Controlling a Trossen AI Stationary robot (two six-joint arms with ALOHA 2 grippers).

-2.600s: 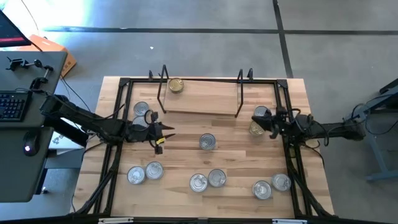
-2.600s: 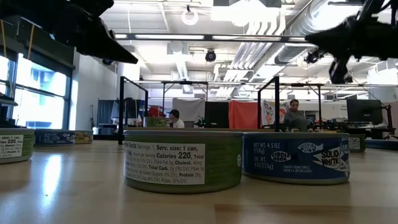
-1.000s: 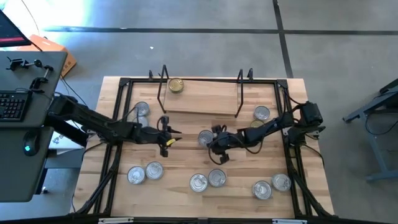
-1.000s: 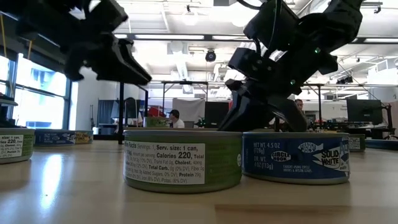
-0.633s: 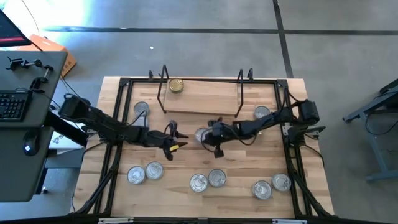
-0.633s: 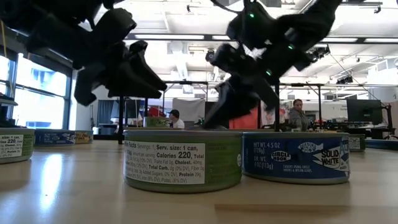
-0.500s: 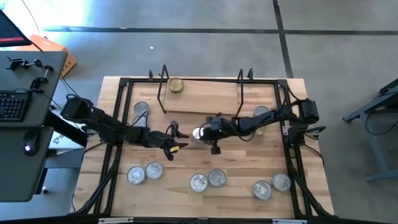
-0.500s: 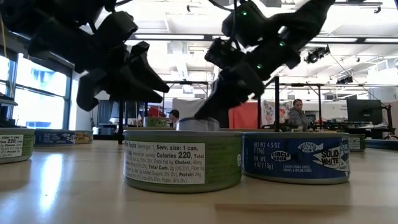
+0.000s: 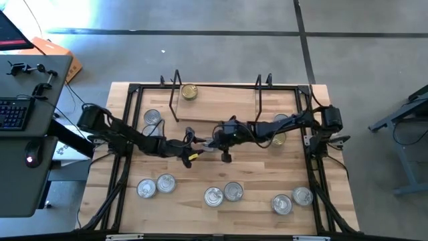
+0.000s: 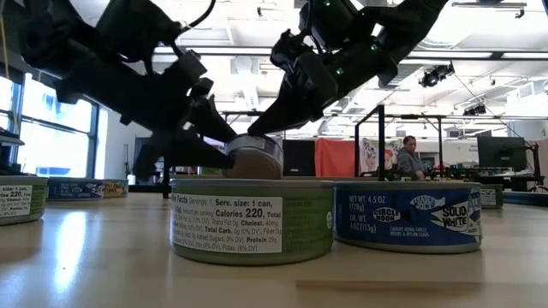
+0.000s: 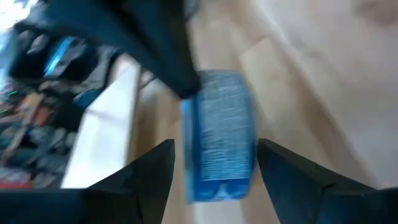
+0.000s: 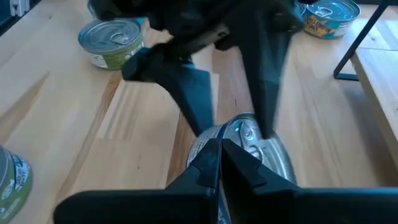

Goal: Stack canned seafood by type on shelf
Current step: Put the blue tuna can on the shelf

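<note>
left gripper (image 9: 198, 148), fingers spread, brackets the blue-labelled tin (image 11: 219, 134); right gripper (image 9: 215, 142) pinched on its rim. handover underway; left must clamp next.

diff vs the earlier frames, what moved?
The right gripper swung from the table's right edge to the centre, shut, and lifted the blue-label tin off the wood. The left gripper slid in toward it and opened its jaws around the tin. The gold tin on the shelf and the front-row tins stayed put.
</note>
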